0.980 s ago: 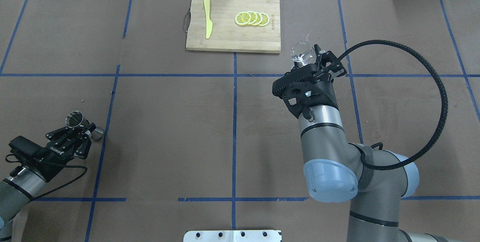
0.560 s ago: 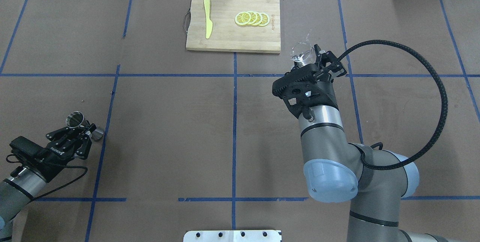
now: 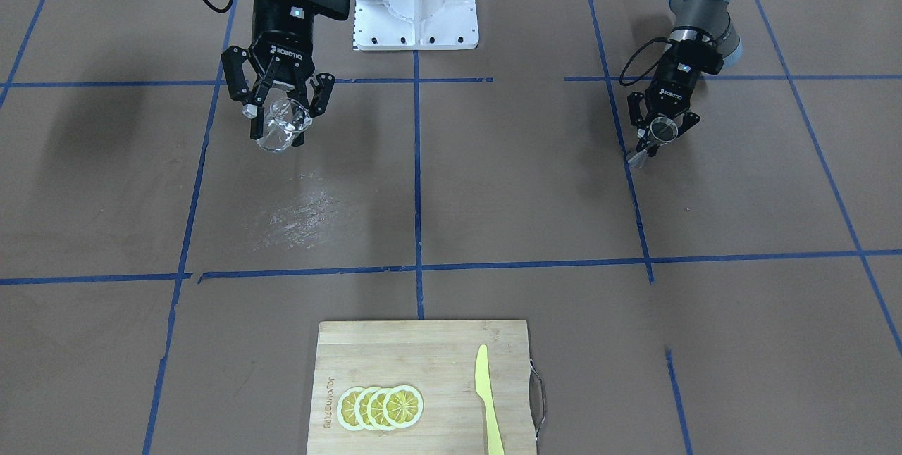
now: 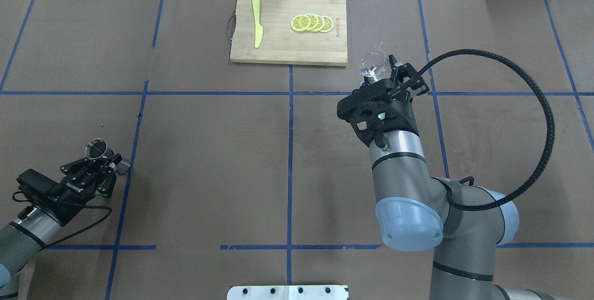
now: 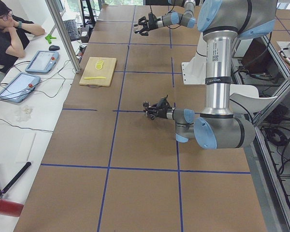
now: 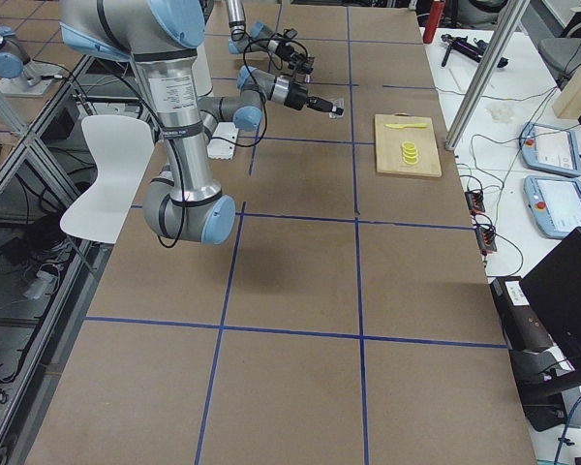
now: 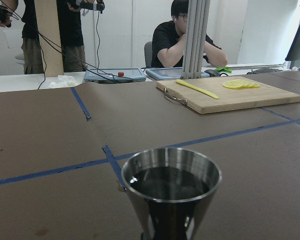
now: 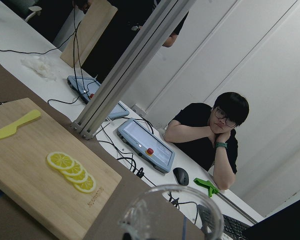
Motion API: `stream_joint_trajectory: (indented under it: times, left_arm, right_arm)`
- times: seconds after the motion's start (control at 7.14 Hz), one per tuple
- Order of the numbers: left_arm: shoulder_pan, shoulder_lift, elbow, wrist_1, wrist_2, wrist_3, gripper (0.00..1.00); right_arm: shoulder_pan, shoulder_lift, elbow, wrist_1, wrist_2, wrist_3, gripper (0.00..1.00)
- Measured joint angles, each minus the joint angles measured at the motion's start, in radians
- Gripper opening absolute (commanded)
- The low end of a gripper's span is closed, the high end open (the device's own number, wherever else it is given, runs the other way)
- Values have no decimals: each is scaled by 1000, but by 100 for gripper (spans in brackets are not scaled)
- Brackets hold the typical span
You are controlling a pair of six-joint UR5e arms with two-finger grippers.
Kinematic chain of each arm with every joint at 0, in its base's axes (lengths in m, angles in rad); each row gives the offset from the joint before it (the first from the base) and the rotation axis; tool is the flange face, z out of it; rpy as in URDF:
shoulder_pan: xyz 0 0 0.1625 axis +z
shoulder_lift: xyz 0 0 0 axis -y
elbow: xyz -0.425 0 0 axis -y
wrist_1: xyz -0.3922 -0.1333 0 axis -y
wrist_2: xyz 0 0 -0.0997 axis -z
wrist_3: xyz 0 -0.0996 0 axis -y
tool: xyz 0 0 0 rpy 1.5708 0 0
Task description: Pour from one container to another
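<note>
Right gripper [image 4: 388, 71] clamps the fragile, probably slippery glass cup [image 4: 374, 64] by its sides; left gripper [image 4: 110, 160] pinches the stiff jigger [image 4: 96, 148] at its waist.

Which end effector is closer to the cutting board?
Right. The right end effector, holding the glass cup, hovers just off a corner of the cutting board; the left end effector, holding the jigger, is much farther away.

Cutting board [image 4: 287, 42]: lemon slices [image 4: 312, 23], yellow knife [image 4: 257, 29] apart.
</note>
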Motion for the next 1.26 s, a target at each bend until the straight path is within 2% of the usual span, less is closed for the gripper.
stream_joint_trajectory:
  times: [0.14, 0.28, 0.56, 0.7, 1.26]
  left_arm:
    - [0, 0, 0, 0, 0, 0, 52]
    - [0, 0, 0, 0, 0, 0, 63]
    - [0, 0, -1, 0, 0, 0, 70]
    - [0, 0, -1, 0, 0, 0, 99]
    - [-9, 15, -41, -19, 5, -1, 100]
  right_arm:
    - [0, 0, 0, 0, 0, 0, 0]
    - [0, 1, 0, 0, 0, 0, 0]
    - [0, 1, 0, 0, 0, 0, 0]
    - [0, 2, 0, 0, 0, 0, 0]
    - [0, 2, 4, 0, 0, 0, 0]
